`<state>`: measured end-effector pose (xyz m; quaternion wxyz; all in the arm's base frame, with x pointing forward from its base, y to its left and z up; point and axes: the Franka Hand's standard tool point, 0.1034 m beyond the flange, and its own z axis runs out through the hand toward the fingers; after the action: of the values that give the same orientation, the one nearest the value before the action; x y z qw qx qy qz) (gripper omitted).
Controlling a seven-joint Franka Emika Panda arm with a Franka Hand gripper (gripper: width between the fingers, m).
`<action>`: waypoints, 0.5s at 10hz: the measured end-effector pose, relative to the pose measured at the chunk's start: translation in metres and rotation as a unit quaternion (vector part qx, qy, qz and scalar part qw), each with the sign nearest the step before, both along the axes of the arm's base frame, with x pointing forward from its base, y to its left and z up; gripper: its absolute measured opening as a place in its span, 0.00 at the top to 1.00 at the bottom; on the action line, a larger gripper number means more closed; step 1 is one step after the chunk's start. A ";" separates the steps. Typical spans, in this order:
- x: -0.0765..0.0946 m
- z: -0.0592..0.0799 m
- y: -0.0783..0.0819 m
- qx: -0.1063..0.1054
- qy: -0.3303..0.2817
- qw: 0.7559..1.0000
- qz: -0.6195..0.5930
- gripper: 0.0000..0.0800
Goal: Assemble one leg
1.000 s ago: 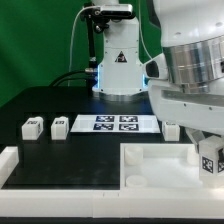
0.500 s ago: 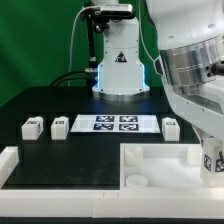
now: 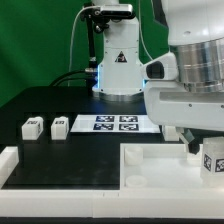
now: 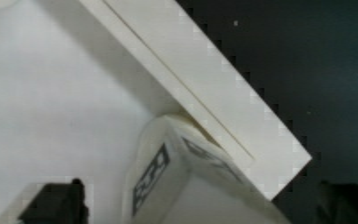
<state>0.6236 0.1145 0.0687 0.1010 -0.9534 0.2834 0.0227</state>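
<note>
The hand [image 4: 190, 205] hangs over the tray-like piece [image 3: 150, 165], a tagged leg [image 4: 179, 172] between its fingers. Its grip cannot be told. Three more legs [image 3: 32, 127] sit on the black tabletop [image 3: 60, 155], seemingly untouched.

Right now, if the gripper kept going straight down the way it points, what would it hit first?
Probably the tagged leg standing between the gripper's fingers, beside the raised wall of the large white tray piece. Depth is unclear.

- The exterior view faces the black table [image 3: 70, 155] from its front edge, slightly raised, the arm looming close.
- The wrist view looks down, very near; both show the white walled tray piece [image 3: 150, 165] [image 4: 211, 90].
</note>
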 end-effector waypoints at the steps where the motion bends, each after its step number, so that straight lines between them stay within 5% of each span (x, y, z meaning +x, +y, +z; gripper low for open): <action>1: 0.000 0.000 0.000 -0.001 -0.011 0.999 0.052 0.19; 5: 0.007 0.000 0.000 -0.036 -0.074 0.957 0.277 0.19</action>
<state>0.6304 0.1141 0.0685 0.0769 -0.9966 0.0001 -0.0307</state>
